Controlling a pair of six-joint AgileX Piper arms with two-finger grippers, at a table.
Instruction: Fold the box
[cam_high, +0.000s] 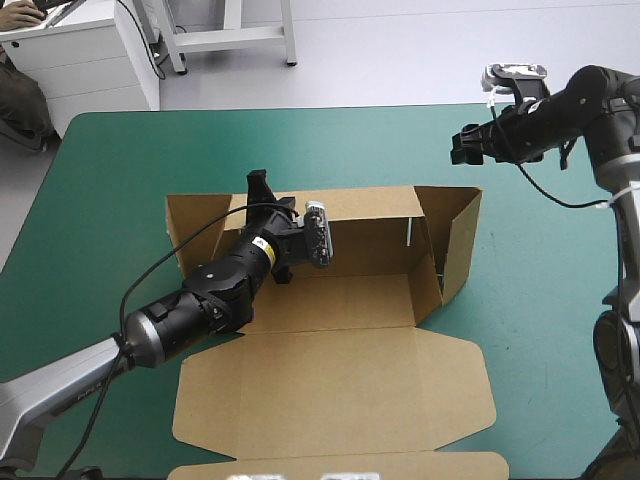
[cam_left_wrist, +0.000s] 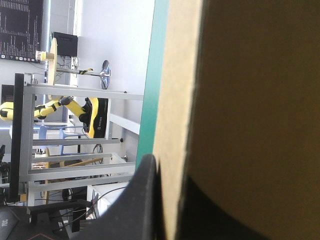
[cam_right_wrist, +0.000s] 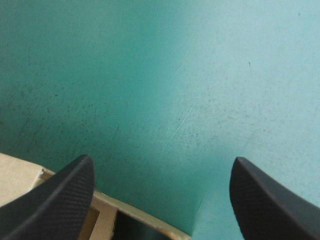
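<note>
Box half up, left claw pinching the back wall

The box sits mid-table on the teal-green cover. It's a brown board sheet with the back wall and right side wall standing, the floor flat, and the lid lying flat toward the near edge. The left gripper is clamped on the top edge of the back wall, one black finger on each side of the board. The right gripper hangs with its fingers wide apart over bare cover just past the far right corner, holding nothing. My guess is the board is light and stiff but springy at the creases, so walls will flop back if let go. I'd pinch along a free edge near a crease, not mid-panel.
</note>
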